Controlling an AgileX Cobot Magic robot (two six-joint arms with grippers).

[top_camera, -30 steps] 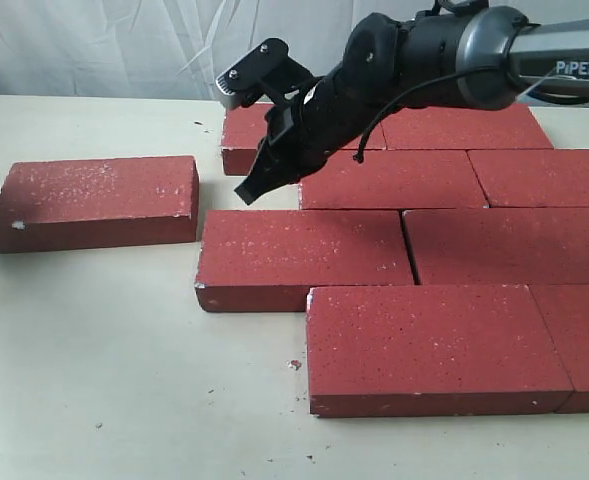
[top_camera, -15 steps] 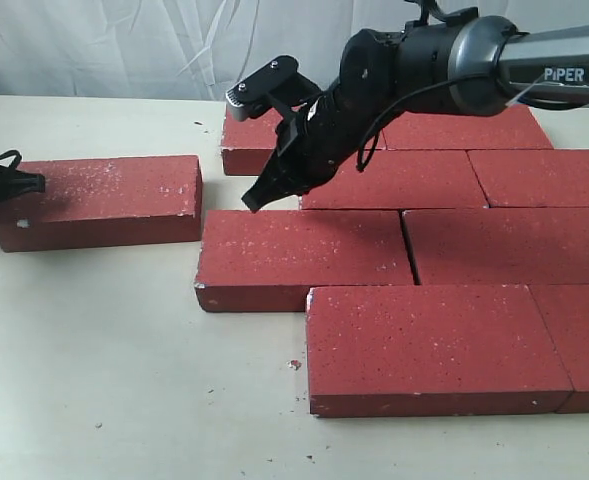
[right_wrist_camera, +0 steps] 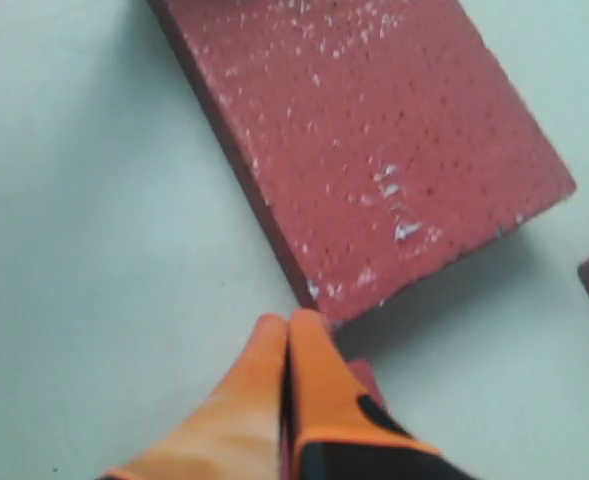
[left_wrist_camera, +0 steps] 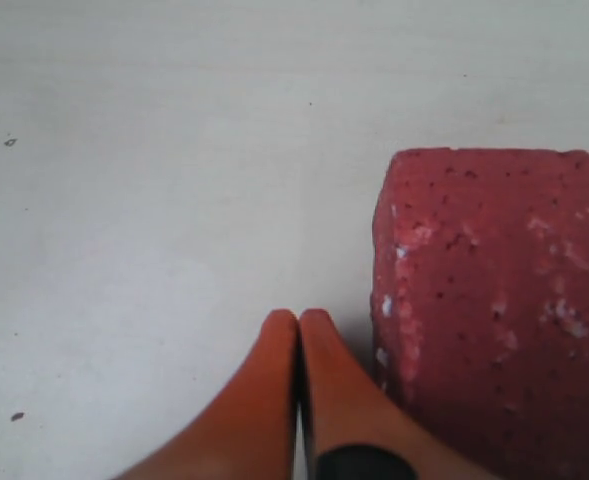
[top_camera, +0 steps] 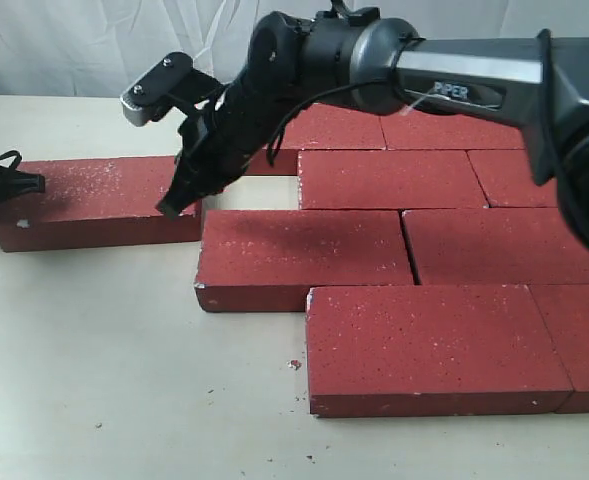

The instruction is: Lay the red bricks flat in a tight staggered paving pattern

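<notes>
The left gripper (left_wrist_camera: 299, 322), pinched together and empty, sits just beside the loose brick's (top_camera: 99, 200) end; the right gripper (right_wrist_camera: 287, 322), likewise closed, is at its opposite corner.

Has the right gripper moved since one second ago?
Yes. The right gripper went leftward, from over the paved bricks to the right end of the separate brick.

Exterior cam sits high above the bench (top_camera: 94, 400) and looks across it at a slant, with the lone brick (top_camera: 94, 200) left of centre at mid range. Left wrist cam is jammed right up against that brick's outer end (left_wrist_camera: 494, 300), peeking past its own jaws. Right wrist cam looks down on the brick's other end (right_wrist_camera: 374, 140) from a bit higher up. All three views share that one brick.
</notes>
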